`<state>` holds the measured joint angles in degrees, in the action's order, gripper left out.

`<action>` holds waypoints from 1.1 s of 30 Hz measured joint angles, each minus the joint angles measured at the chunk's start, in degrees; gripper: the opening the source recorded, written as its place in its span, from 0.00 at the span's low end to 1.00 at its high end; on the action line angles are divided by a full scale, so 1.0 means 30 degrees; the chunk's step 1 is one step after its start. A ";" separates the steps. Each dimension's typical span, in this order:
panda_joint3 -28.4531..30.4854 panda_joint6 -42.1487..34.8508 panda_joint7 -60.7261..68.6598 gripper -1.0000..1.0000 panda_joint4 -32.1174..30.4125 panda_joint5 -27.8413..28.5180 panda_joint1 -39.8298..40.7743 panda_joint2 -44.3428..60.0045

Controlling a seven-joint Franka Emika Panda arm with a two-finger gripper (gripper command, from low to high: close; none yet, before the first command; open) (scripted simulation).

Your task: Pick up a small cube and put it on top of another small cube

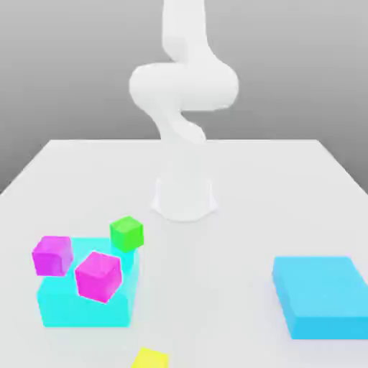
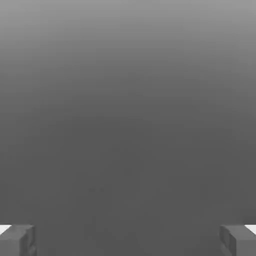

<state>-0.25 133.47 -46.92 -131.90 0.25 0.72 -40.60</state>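
Gripper (image 2: 128,241): its fingers stood wide apart, with nothing held between them.
Small cubes: in the exterior view, magenta (image 1: 98,277), purple (image 1: 53,256) and green (image 1: 127,233) lay between 7 and 8 o'clock from the centre; yellow (image 1: 150,359) was near 6. Which one was to be lifted, I could not tell.
Step in hand: probably the approach. It was wise to choose the cube first, then descend straight, fingers squared to two opposite faces, and close gently.
Crowding: the magenta cube seemed risky to grasp without pushing a neighbour.
Cyan block (image 1: 68,310): partly hidden behind the cubes; whether they touched it was unclear.
Cyan patch (image 1: 123,259): under the green cube, at its 6 o'clock, perhaps another cube, hard to separate.
Cut off: the yellow cube's lower part; the arm's (image 1: 185,86) upper part.
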 joint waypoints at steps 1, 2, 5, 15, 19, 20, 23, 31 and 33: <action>-0.0034 0.0243 -0.0156 0.50 -0.0017 0.0036 0.0101 0.0753; -0.0067 0.0477 -0.0305 0.50 -0.0033 0.0069 0.0200 0.1475; -0.0169 0.1149 -0.0725 0.50 -0.0079 0.0151 0.0495 0.3579; -0.0194 0.3393 -0.2178 0.50 -0.0238 0.0499 0.1153 1.0507; -0.0096 0.4289 -0.2674 0.50 -0.0301 0.0520 0.1376 1.3274; -0.0077 0.4516 -0.2772 0.50 -0.0318 0.0500 0.1436 1.3966; -0.0023 0.5188 -0.3072 0.50 -0.0365 0.0405 0.1515 1.6040; 0.0074 0.7685 -0.3435 0.50 -0.0122 -0.0068 0.1683 2.1568; 0.0075 0.8722 -0.3440 0.00 0.0158 -0.0073 0.1685 2.2924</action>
<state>-0.02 159.64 -57.24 -131.43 0.03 5.77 28.17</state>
